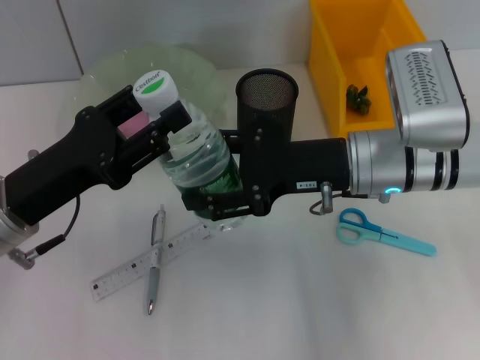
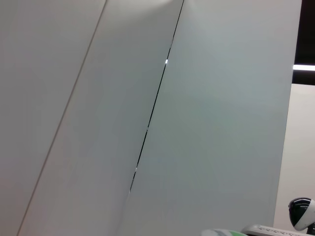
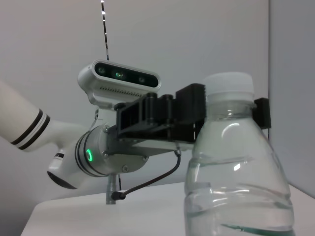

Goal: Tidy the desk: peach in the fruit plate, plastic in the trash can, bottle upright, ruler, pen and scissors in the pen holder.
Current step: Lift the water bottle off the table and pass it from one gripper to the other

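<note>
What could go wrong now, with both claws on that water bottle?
1. The bottle is held upright in the air with the left claw at its neck and the right claw low on its body. If one lets go unevenly, it might tip over.
2. The pen holder stands right beside the right claw; the arm could knock it when pulling back.
3. The ruler and pen lie crossed just in front, so a falling bottle might scatter them.
</note>
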Robot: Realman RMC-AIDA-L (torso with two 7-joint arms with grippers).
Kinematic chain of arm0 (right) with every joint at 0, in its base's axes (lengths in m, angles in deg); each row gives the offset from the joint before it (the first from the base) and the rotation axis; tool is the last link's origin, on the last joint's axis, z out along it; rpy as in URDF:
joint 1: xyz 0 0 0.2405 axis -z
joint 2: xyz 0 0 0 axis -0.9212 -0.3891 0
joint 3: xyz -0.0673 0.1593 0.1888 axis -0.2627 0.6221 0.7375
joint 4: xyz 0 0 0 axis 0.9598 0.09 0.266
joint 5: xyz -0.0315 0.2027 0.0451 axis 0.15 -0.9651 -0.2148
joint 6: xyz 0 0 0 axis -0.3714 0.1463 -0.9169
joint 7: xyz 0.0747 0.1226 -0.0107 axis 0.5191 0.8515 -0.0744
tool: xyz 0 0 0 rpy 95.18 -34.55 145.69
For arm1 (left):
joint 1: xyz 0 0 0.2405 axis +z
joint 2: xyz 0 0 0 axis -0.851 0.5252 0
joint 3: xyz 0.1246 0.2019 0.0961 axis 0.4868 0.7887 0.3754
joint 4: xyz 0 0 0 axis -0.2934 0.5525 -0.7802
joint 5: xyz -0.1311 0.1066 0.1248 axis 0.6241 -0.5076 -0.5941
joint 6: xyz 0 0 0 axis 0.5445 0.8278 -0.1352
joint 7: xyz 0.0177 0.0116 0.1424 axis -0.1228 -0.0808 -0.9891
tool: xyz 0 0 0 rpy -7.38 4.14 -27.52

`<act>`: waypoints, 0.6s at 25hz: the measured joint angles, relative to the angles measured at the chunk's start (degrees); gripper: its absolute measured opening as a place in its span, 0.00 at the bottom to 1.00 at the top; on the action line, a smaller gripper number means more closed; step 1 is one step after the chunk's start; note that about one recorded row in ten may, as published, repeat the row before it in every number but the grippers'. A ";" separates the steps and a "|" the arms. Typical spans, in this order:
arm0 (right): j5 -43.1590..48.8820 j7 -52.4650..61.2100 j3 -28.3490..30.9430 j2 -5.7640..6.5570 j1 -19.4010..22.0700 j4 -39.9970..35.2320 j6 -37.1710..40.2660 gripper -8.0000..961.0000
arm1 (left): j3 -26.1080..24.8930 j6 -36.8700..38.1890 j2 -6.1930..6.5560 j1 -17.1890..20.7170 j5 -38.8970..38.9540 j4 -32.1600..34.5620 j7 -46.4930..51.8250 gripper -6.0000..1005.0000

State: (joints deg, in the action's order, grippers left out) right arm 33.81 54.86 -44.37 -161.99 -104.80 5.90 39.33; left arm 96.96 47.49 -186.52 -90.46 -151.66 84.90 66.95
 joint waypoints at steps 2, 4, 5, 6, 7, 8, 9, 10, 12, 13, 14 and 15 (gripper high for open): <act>-0.03 0.07 -0.29 0.00 0.00 -0.10 0.00 0.79 | 0.00 -0.03 0.02 -0.03 0.00 0.01 0.00 0.61; -0.05 0.08 -0.29 0.00 0.00 -0.13 0.00 0.79 | -0.01 -0.06 0.02 -0.03 0.02 0.01 0.00 0.57; -0.08 0.08 -0.29 0.00 0.00 -0.13 0.00 0.79 | -0.01 -0.07 0.02 -0.03 0.03 0.01 0.00 0.55; -0.12 0.08 -0.29 0.00 0.00 -0.12 -0.01 0.79 | 0.00 -0.09 0.02 -0.03 0.05 0.01 0.00 0.52; -0.18 0.08 -0.29 0.00 0.00 -0.08 -0.01 0.79 | 0.12 -0.11 0.02 -0.03 0.12 0.02 0.00 0.51; -0.18 0.08 -0.29 0.00 0.00 -0.08 -0.01 0.79 | 0.12 -0.11 0.02 -0.03 0.12 0.02 0.00 0.49; -0.19 0.08 -0.29 0.00 0.00 -0.07 -0.02 0.79 | 0.22 -0.13 0.02 -0.03 0.13 0.02 0.00 0.48; -0.20 0.08 -0.29 0.00 0.00 -0.07 -0.02 0.79 | 0.40 -0.19 0.04 -0.03 0.15 0.08 0.00 0.47; -0.23 0.08 -0.29 0.00 0.00 -0.09 -0.02 0.79 | 1.14 -0.52 0.09 -0.03 0.17 0.40 0.00 0.44; -0.23 0.08 -0.29 0.00 0.00 -0.09 -0.02 0.79 | 1.14 -0.52 0.09 -0.03 0.17 0.40 0.00 0.44; -0.25 0.08 -0.29 0.00 0.00 -0.12 -0.01 0.79 | 1.32 -0.67 0.09 -0.03 0.16 0.46 0.01 0.44; -0.27 0.09 -0.29 0.00 0.00 -0.14 0.00 0.79 | 1.38 -0.78 0.09 -0.03 0.14 0.48 0.03 0.44</act>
State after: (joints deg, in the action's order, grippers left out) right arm 33.54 54.95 -44.66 -161.99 -104.81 5.76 39.33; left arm 98.35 46.72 -186.42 -90.48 -151.51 85.37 66.98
